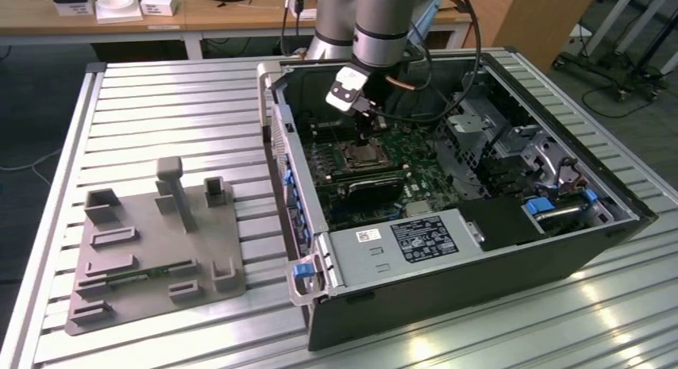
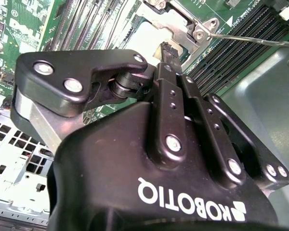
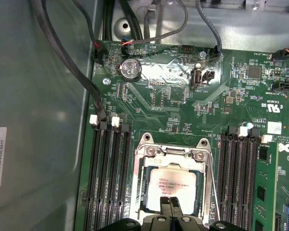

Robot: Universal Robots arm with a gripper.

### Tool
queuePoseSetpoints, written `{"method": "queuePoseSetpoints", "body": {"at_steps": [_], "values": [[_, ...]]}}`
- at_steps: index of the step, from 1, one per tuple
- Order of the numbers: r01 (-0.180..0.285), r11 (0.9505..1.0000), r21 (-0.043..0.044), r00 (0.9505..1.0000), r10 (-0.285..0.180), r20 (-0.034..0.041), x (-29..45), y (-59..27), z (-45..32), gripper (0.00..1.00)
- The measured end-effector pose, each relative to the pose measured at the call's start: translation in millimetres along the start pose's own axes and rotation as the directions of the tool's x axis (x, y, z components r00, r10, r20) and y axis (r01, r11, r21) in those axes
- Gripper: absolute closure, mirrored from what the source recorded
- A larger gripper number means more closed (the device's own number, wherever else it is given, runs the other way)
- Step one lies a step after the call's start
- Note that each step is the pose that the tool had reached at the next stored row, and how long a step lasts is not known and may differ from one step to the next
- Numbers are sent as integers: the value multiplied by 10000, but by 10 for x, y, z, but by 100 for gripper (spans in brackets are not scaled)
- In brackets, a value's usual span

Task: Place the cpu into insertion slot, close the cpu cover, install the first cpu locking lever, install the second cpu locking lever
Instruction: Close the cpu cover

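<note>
At the exterior view's left, a grey fixture sits on the table. The open computer case lies toward that view's right. Inside it, the cpu lies flat in the insertion slot, and the cpu cover appears to be down around it. The claw is narrow, fingers together, empty, with its tips at the cpu's edge. Treat the cpu as light, rigid and fragile: contact its edges only, and press on the stiff cover frame.
</note>
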State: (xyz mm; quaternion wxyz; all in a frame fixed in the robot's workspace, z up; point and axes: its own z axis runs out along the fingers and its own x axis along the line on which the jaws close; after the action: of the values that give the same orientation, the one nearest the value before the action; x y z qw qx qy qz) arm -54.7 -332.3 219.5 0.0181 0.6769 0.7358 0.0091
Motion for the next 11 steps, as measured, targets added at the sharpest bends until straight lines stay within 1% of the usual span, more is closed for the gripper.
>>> {"method": "queuePoseSetpoints", "body": {"at_steps": [4,11], "values": [[0,10000,0,10000,0,0,1,-14,8,90],[1,10000,0,10000,-1,0,8,-85,40,90]]}}
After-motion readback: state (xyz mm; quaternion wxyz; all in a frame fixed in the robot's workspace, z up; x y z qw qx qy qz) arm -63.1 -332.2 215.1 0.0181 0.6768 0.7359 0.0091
